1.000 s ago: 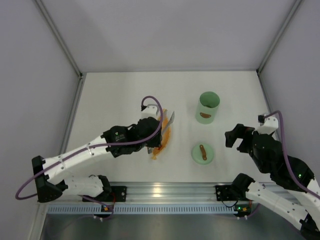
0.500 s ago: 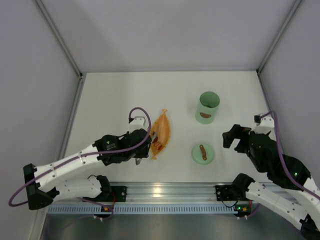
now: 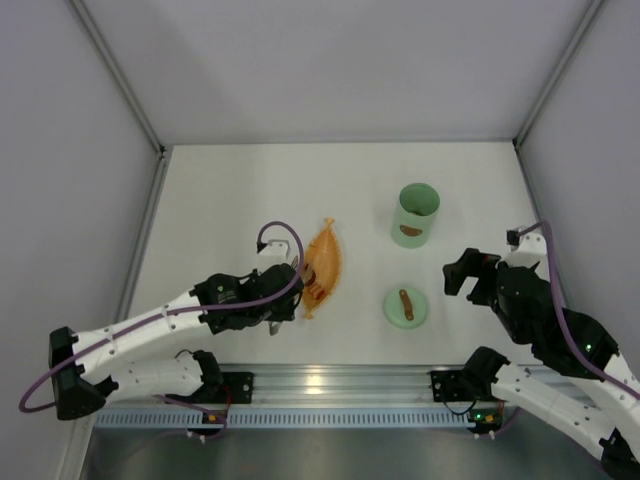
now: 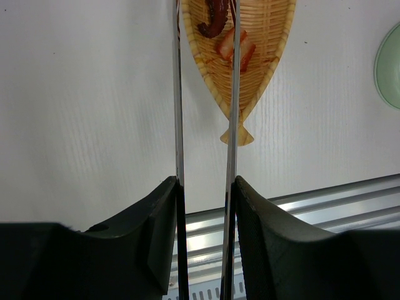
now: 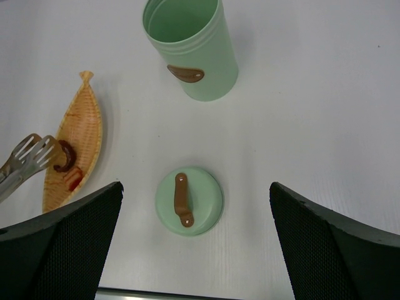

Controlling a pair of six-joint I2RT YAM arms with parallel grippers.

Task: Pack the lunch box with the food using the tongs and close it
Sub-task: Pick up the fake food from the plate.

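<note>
Tongs (image 4: 178, 94) of thin silver metal, clamped in the left gripper (image 4: 206, 187), reach over the orange leaf-shaped tray (image 4: 265, 59); right gripper (image 5: 195, 185) gapes.

Mint lunch box (image 5: 194, 56) upright, open-topped — brown-red food (image 5: 64, 156) well left, silver tongs (image 5: 25, 159) tips near it.

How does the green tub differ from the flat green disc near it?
The tub is a tall cylinder, upright, open at the top; the disc is flat and lies on the table. The tub bears a brown oval mark on its side; the disc has a brown strap handle on top. Both are pale mint green.
</note>
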